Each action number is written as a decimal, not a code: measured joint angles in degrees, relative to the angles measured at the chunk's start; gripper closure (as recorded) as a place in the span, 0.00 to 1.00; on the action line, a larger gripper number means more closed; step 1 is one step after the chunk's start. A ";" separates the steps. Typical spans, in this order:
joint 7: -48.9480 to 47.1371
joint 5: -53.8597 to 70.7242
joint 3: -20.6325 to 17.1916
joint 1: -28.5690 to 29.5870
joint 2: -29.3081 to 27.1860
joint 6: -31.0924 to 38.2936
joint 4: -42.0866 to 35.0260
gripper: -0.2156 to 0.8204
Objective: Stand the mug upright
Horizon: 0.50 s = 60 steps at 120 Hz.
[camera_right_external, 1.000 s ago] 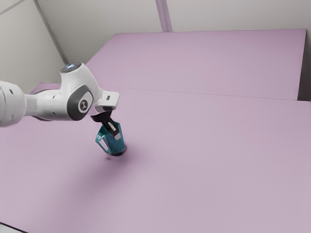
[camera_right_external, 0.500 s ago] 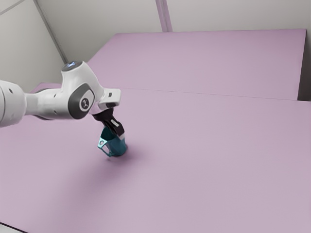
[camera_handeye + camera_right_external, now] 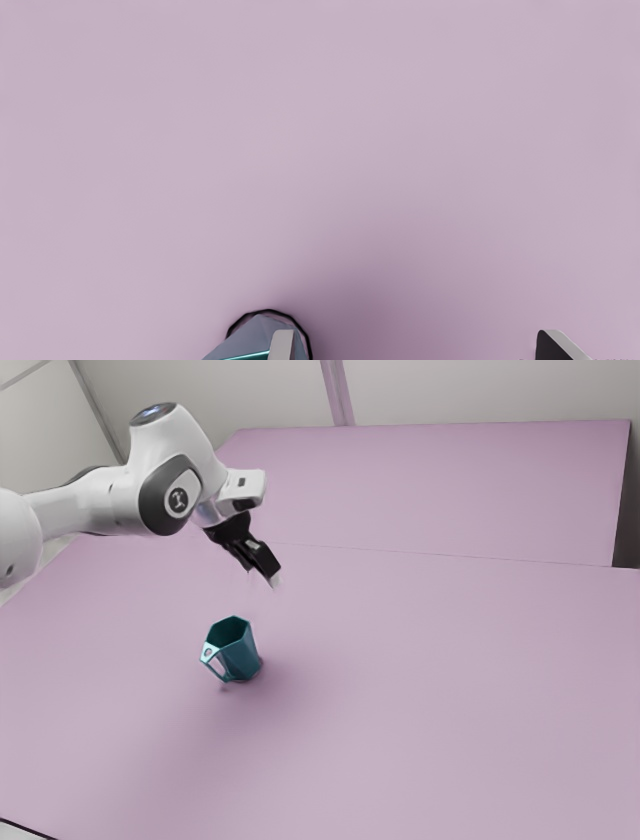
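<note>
1. The teal mug [image 3: 235, 652] stands upright on the desk [image 3: 450, 680], mouth up, its handle [image 3: 208, 657] toward the exterior view's left.
2. The gripper [image 3: 264, 577] hangs above and clear of it, fingers [image 3: 281, 346] wide apart, nothing between them.
3. It should handle as light and stiff, perhaps slick; opposite flat walls would give a surer hold than the thin handle.
4. The wrist view's edge crops the mug and a fingertip covers part; its base seems flat, though I can't be certain.

Side and closer wrist cameras look down, sharing mug [image 3: 237, 655] and table [image 3: 450, 700].
</note>
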 joint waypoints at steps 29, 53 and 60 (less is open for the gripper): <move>-1.17 3.85 -7.89 6.45 0.36 -12.82 14.57 0.24; -1.84 5.20 -11.65 9.35 0.46 -20.47 18.85 0.22; -2.00 5.33 -11.66 9.16 0.42 -21.68 19.38 0.22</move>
